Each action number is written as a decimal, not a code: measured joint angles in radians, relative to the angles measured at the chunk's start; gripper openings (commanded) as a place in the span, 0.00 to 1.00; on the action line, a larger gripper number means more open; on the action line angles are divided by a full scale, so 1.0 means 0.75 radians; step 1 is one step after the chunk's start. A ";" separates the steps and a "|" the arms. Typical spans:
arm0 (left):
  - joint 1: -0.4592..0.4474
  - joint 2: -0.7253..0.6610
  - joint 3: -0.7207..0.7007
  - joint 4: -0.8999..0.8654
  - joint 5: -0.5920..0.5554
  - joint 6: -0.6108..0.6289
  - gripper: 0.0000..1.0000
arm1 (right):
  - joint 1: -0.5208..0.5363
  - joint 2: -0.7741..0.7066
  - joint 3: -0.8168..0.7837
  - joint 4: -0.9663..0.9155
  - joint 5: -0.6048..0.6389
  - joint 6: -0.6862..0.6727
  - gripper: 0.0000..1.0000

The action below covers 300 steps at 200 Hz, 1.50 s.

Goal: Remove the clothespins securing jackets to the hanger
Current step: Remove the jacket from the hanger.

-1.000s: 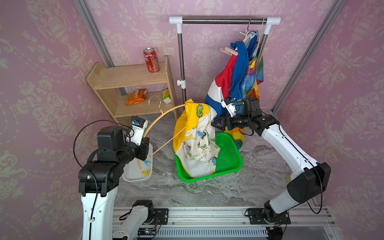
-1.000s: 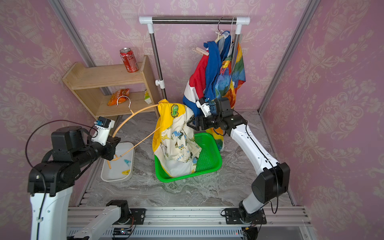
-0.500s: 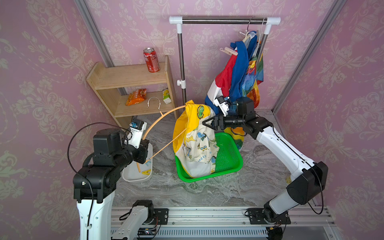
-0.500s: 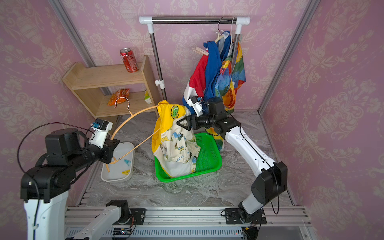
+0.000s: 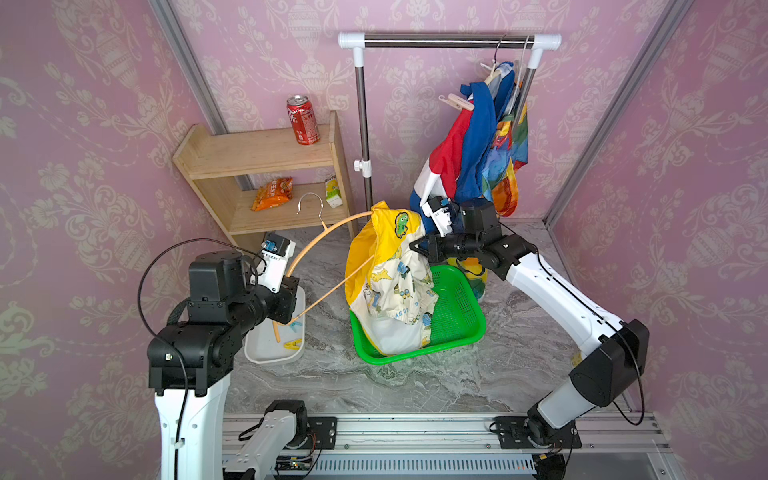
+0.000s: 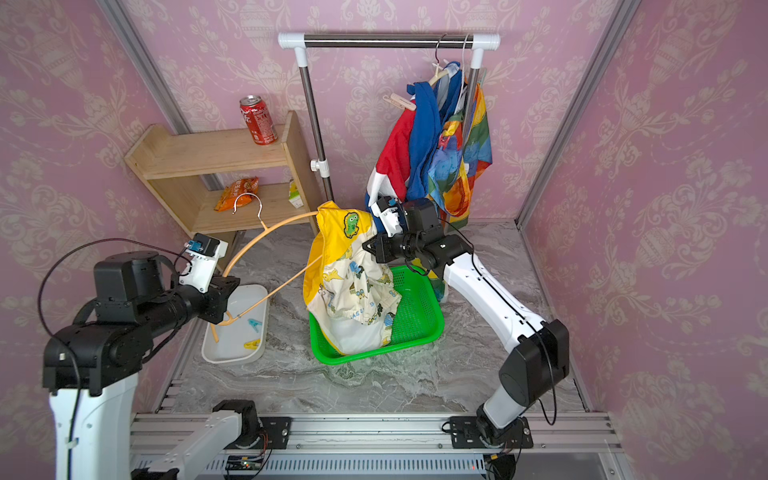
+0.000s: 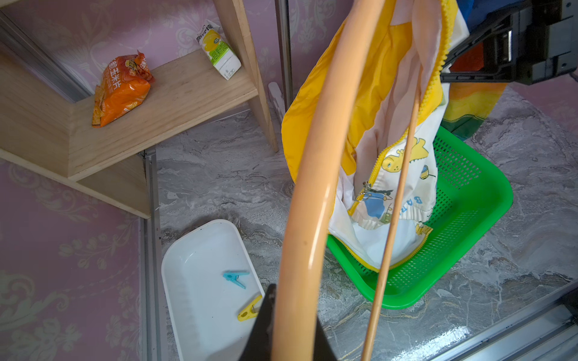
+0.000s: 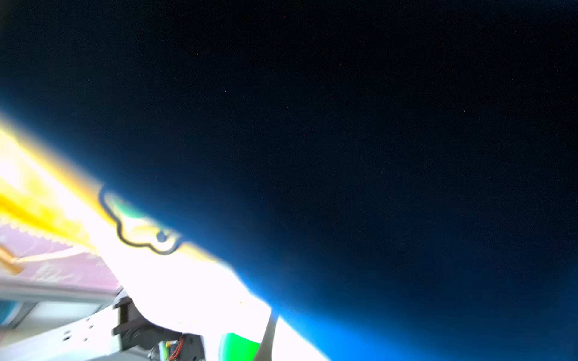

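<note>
Marble counter (image 5: 415, 386), pink walls (image 5: 83, 124), white tray (image 7: 175, 259) holding blue clothespin (image 7: 235, 278) and yellow clothespin (image 7: 248, 311), jacket (image 5: 390, 282) sagging into green basket (image 5: 415, 357), left gripper (image 5: 289, 305) clamping hanger (image 5: 324, 237), right gripper (image 5: 413, 246) closed at jacket's edge.

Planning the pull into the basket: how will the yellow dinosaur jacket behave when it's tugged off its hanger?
Probably floppy: the yellow jacket hangs in loose folds from the hanger into the green basket. Likely light, as the fabric looks thin. It may slip off easily, since the hanger arm looks glossy.
</note>
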 measured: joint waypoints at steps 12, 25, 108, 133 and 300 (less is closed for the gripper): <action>-0.001 -0.005 -0.005 -0.008 -0.026 0.017 0.00 | 0.001 -0.016 -0.015 0.001 0.069 0.000 0.00; 0.000 -0.017 -0.022 -0.015 -0.062 0.026 0.00 | -0.005 -0.050 -0.046 0.003 0.145 0.001 0.00; 0.000 -0.069 -0.086 -0.025 -0.246 0.069 0.00 | -0.085 -0.340 -0.241 -0.091 0.465 -0.076 0.00; 0.000 -0.070 -0.113 -0.015 -0.286 0.079 0.00 | 0.044 -0.422 -0.232 -0.195 0.523 -0.163 0.00; 0.000 -0.092 -0.267 0.196 -0.345 0.053 0.00 | 0.266 -0.394 0.168 -0.660 0.362 -0.426 0.00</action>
